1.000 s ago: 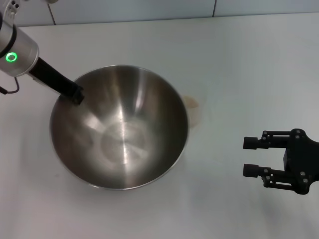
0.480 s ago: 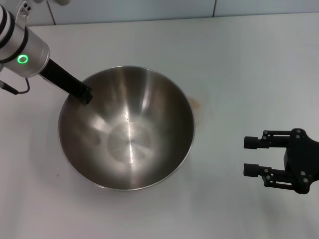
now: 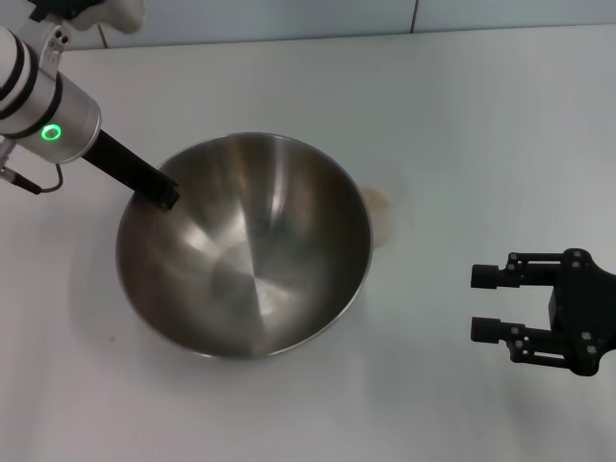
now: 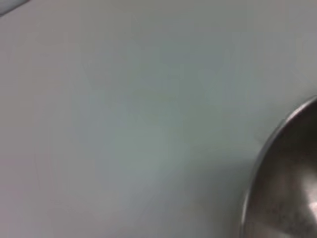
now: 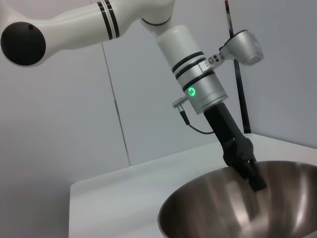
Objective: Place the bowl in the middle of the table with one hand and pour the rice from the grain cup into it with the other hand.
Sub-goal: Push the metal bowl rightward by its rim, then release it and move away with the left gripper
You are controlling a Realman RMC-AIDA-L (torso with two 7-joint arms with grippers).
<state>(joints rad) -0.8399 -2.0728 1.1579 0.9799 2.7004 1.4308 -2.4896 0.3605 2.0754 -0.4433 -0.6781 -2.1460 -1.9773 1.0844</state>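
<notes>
The steel bowl sits left of the table's middle, tilted. My left gripper is shut on its far-left rim. The bowl is empty inside. It also shows in the left wrist view and the right wrist view, where the left gripper clamps the rim. The clear grain cup stands just behind the bowl's right edge, mostly hidden; the rice cannot be made out. My right gripper is open and empty, low over the table at the right, apart from the cup.
The white table stretches bare to the right and back. A grey wall runs along the far edge. The left arm reaches in from the far left.
The left gripper has carried the bowl a little to the right and down, and the bowl now tilts differently. The right gripper has not moved.
</notes>
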